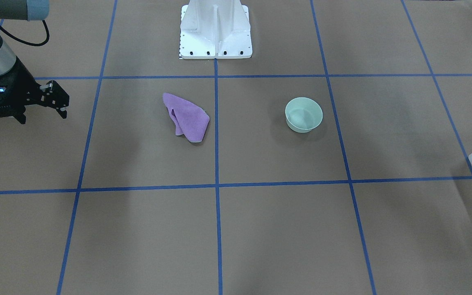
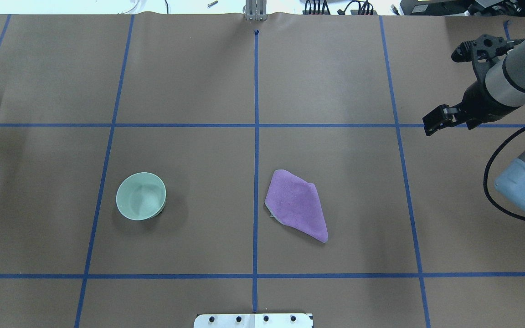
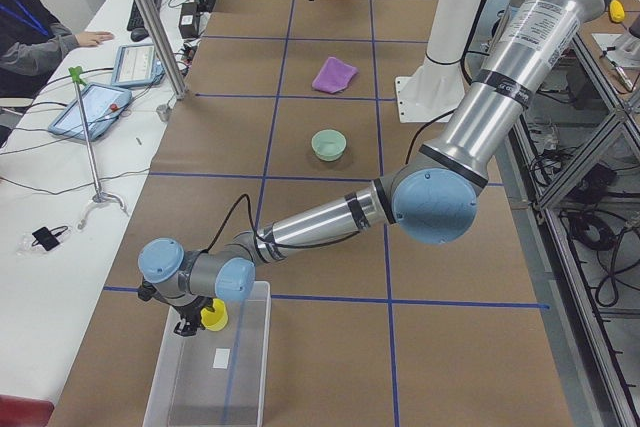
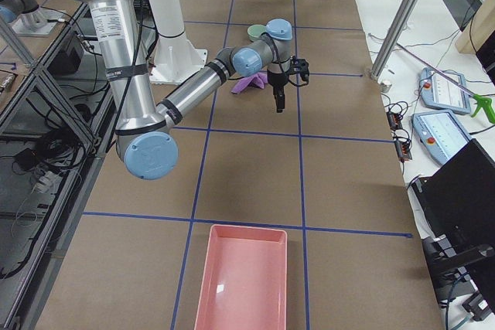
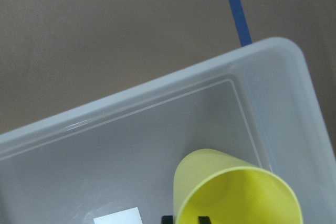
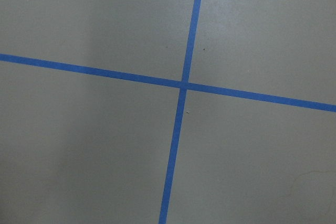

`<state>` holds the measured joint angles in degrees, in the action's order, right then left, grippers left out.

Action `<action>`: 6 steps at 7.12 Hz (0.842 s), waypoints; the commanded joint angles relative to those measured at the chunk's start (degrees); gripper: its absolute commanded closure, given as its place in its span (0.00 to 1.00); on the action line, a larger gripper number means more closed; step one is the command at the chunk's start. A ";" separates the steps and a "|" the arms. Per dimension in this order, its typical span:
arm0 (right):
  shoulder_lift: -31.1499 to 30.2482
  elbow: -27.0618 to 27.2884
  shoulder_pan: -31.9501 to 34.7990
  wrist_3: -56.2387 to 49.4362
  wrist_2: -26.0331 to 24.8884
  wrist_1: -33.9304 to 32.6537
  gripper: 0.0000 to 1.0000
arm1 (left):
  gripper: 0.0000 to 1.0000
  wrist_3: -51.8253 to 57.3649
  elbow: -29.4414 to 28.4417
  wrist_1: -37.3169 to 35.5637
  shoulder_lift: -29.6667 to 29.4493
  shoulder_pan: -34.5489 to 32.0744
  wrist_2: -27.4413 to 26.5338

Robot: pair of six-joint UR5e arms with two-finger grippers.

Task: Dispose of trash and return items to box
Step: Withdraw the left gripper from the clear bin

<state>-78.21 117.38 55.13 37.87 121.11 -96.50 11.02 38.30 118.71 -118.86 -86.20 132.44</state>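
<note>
The brown paper-covered table [image 2: 176, 82], gridded with blue tape, carries little. Taking the overhead view as the dial, with twelve away from the robot, the long silver left arm [image 3: 470, 127] stretches out to the nine o'clock end. That looks like a reach to drop something in the clear plastic storage box [image 3: 258, 337] there. The shallow pink plastic tray [image 4: 244, 284] lies empty at the three o'clock end, probably for the trash. A crumpled purple cloth [image 2: 296, 205] lies just at five o'clock of the centre cross. A mint-green round bowl [image 2: 141, 196] stands upright and empty at about eight o'clock, well apart from the cloth; both, I judge, await sorting. The small yellow plastic cup [image 5: 236, 192] hangs mouth-up over the box's inside, close to one corner and right at the left gripper [image 3: 195, 322]. Only slivers of black finger show beside its rim, so I cannot tell whether the gripper grasps the cup or has let go. The right gripper [image 2: 445, 89] hovers at two o'clock over bare paper, jaws spread and holding nothing, apparently parked clear of the work.
</note>
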 commanded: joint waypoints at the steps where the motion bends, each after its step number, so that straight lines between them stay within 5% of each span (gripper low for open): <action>1: -0.01 0.04 0.07 0.10 0.00 0.00 0.00 | 0.01 0.14 5.78 -4.93 -0.24 -2.91 1.49; 3: -0.02 -0.22 0.07 0.10 -0.08 0.00 0.00 | 0.01 -0.81 23.03 -20.27 2.21 -3.80 1.68; 6: -0.02 -0.75 -0.02 0.01 -0.08 0.00 0.00 | 0.01 -27.16 48.88 -22.55 13.36 6.87 4.39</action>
<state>-78.23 116.77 55.15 37.95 121.09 -96.50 -3.96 76.51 96.65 -109.79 -85.03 135.56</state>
